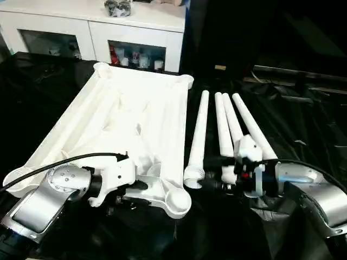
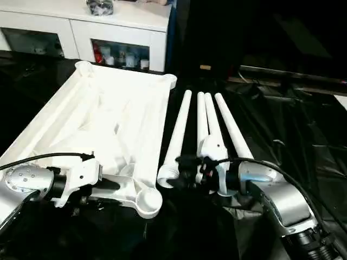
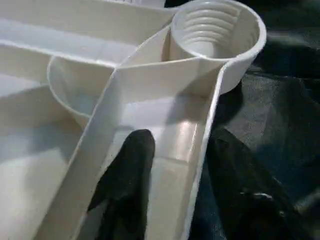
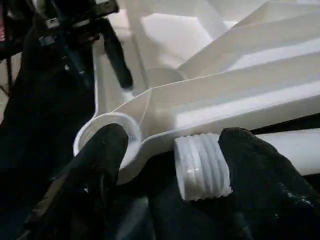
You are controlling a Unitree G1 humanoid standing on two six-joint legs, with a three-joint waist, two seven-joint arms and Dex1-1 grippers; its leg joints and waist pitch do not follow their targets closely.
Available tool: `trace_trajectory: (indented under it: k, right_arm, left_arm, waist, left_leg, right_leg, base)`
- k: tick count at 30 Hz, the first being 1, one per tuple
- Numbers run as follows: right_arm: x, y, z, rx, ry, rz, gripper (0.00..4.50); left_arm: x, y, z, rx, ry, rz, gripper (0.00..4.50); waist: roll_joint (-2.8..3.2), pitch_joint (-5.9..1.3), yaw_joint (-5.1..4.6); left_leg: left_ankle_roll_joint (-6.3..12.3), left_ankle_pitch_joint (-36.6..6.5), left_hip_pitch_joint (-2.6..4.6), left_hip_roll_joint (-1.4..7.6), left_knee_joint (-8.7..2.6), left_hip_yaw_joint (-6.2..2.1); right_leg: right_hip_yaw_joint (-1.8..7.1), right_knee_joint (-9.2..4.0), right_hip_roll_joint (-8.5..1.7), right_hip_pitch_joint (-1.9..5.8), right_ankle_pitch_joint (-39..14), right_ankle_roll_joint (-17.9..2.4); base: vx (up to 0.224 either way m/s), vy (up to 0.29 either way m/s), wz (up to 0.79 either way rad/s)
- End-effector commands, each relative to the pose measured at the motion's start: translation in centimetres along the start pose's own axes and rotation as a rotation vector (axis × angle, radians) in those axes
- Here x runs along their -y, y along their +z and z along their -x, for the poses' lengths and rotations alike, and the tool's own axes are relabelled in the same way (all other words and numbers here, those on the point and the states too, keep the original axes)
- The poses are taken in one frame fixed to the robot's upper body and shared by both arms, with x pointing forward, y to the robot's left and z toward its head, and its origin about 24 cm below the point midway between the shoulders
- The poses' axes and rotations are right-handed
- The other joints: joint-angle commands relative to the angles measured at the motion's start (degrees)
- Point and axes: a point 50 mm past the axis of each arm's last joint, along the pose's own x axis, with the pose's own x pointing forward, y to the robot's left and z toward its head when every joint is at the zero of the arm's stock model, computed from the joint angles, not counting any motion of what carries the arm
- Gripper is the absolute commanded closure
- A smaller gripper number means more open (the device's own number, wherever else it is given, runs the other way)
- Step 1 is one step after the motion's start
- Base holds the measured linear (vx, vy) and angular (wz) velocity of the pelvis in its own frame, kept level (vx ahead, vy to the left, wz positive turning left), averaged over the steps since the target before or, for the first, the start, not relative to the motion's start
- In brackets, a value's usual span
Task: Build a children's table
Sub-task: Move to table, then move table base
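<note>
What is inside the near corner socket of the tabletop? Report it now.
The socket on the upturned tabletop holds nothing: its ringed inner wall shows bare, with no leg screwed in. The near side of its inner wall is hidden behind its own rim.

The top (image 1: 124, 124) lies underside up ahead of the left gripper (image 1: 133, 187); four legs (image 1: 217, 135) lie beside it, ahead of the right gripper (image 1: 214, 173).
</note>
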Motion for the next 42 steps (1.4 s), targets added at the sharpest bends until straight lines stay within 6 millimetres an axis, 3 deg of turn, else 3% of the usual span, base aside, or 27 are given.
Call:
trace_trajectory:
  k: [1, 6, 7, 11, 13, 17, 21, 33, 42]
  right_arm:
    - [0.0, 0.3, 0.3, -0.022, 0.01, 0.023, 1.16]
    - [-0.5, 0.2, 0.4, -0.04, 0.055, 0.003, 1.16]
    - [-0.6, 0.2, 0.4, -0.045, 0.067, 0.0, 1.16]
    - [-0.8, 0.1, 0.4, -0.055, 0.095, -0.003, 1.16]
    - [-0.8, 0.1, 0.4, -0.058, 0.104, -0.004, 1.16]
    - [-1.1, 0.1, 0.5, -0.065, 0.132, -0.011, 1.16]
    - [-1.4, 0.1, 0.7, -0.067, 0.167, -0.029, 1.16]
    - [-0.9, 0.1, 0.6, -0.076, 0.141, -0.013, 1.16]
    - [-0.8, 0.1, 0.5, -0.075, 0.132, -0.008, 1.16]
  left_arm:
    - [0.1, 0.0, 0.0, -0.03, -0.016, -0.016, 2.83]
    - [0.5, -0.2, 0.0, -0.047, -0.022, -0.001, 3.18]
    - [0.6, -0.2, 0.0, -0.055, -0.02, 0.001, 3.43]
    - [0.7, -0.6, 0.1, -0.08, -0.01, 0.01, 3.57]
    - [0.7, -0.7, 0.1, -0.095, -0.007, 0.007, 3.93]
    - [0.7, -1.2, 0.2, -0.134, 0.009, 0.005, 3.94]
    - [0.6, -1.6, 0.1, -0.161, 0.052, 0.005, 4.27]
    - [0.1, -1.2, 0.6, -0.117, 0.169, 0.047, 4.48]
    - [0.0, -1.1, 0.9, -0.126, 0.207, 0.059, 4.48]
  waist:
    - [0.68, -2.76, 0.11]
    - [0.57, -2.68, 0.08]
    - [0.25, -2.7, 0.04]
    - [0.34, -2.66, 0.08]
    - [0.34, -2.69, 0.1]
    - [0.3, -2.76, -0.16]
    - [0.22, -2.74, -0.46]
    - [0.06, -2.68, -0.82]
    - [0.22, -2.72, -0.85]
  left_leg:
    - [1.65, -4.2, -0.46, 3.09, -4.97, -0.62]
    - [1.59, -4.7, -0.54, 3.16, -5.07, -0.74]
    - [1.66, -4.6, -0.55, 3.2, -5.06, -0.74]
    - [1.83, -4.5, -0.57, 3.13, -5.05, -0.76]
    - [1.97, -4.3, -0.61, 3.15, -5.05, -0.78]
    - [2.09, -3.8, -0.7, 3.2, -5.1, -0.87]
    - [2.61, -3.5, -0.78, 3.1, -4.97, -0.8]
    - [2.84, -4.0, -0.72, 3.02, -4.9, -0.83]
    - [2.91, -3.4, -0.8, 3.07, -4.93, -0.88]
  right_leg:
    - [3.54, -4.67, -6.12, 2.61, -12.1, -10.0]
    - [3.51, -4.85, -6.17, 2.61, -14.9, -9.1]
    - [3.48, -4.83, -6.15, 2.62, -14.9, -8.9]
    - [3.47, -4.91, -6.12, 2.57, -15.5, -8.6]
    - [3.49, -4.95, -6.22, 2.59, -15.6, -8.5]
    - [3.45, -4.83, -6.26, 2.69, -14.9, -8.5]
    - [3.47, -4.89, -6.2, 2.79, -13.8, -9.1]
    - [3.4, -5.15, -6.14, 2.58, -16.4, -8.7]
    - [3.38, -4.92, -6.17, 2.67, -14.3, -9.4]
  base:
    - [0.0, 0.0, 0.0]
    - [0.0, 0.0, 0.0]
    - [0.0, 0.0, 0.0]
    - [0.0, 0.0, 0.0]
    - [0.0, 0.0, 0.0]
    - [0.0, 0.0, 0.0]
    - [0.0, 0.0, 0.0]
    - [0.0, 0.0, 0.0]
    - [0.0, 0.0, 0.0]
